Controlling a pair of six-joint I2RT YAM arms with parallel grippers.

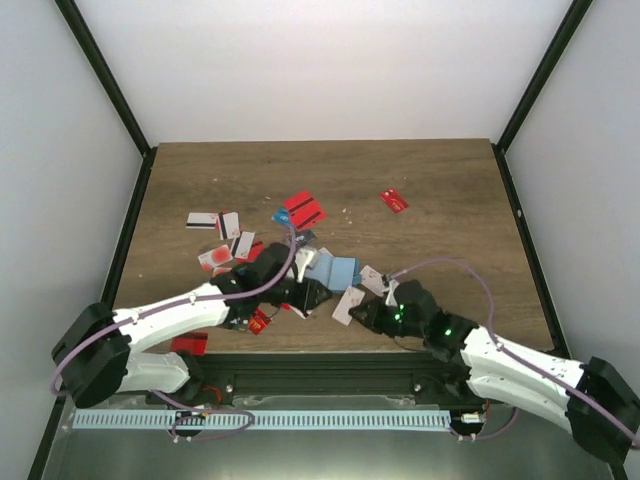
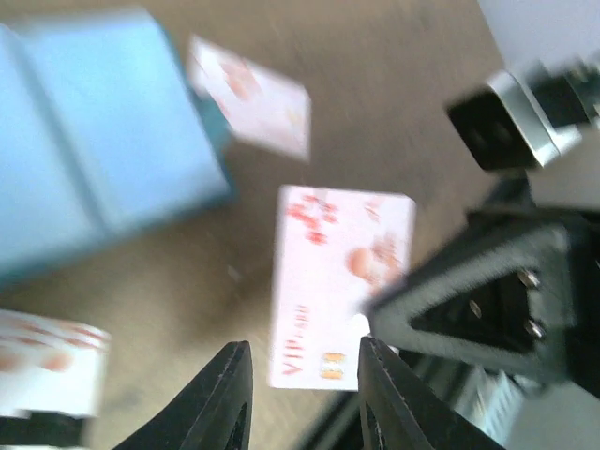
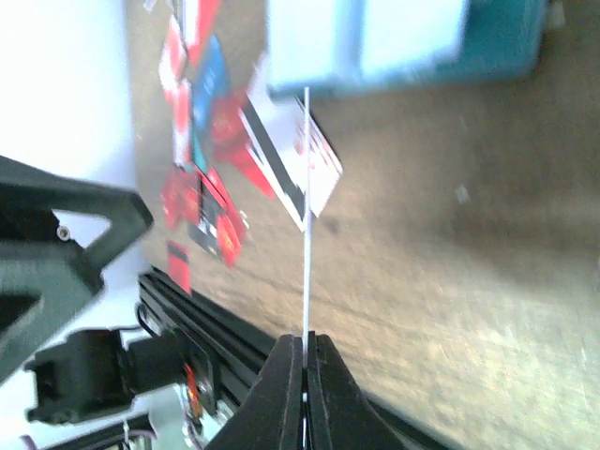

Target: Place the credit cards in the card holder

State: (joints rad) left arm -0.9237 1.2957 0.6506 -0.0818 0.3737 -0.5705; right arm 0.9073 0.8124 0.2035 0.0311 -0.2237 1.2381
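The card holder (image 1: 332, 270) lies open on the table, light blue inside; it also shows as the card holder (image 2: 94, 169) and the card holder (image 3: 375, 37). My right gripper (image 3: 306, 352) is shut on a white credit card (image 3: 307, 216), seen edge-on there. In the left wrist view that credit card (image 2: 333, 281) is white with red marks and "VIP" print, pinched at its right edge by the right fingers (image 2: 469, 309). My left gripper (image 2: 305, 380) stands open just before that card, nothing between its jaws. From above, the left gripper (image 1: 308, 297) and right gripper (image 1: 362, 315) sit close together just in front of the holder.
Several red and white cards (image 1: 225, 240) lie scattered left of the holder; red ones (image 1: 303, 210) sit behind it and one (image 1: 394, 201) lies far right. Another red card (image 1: 190, 343) rests near the front edge. A white card (image 2: 253, 94) lies beside the holder.
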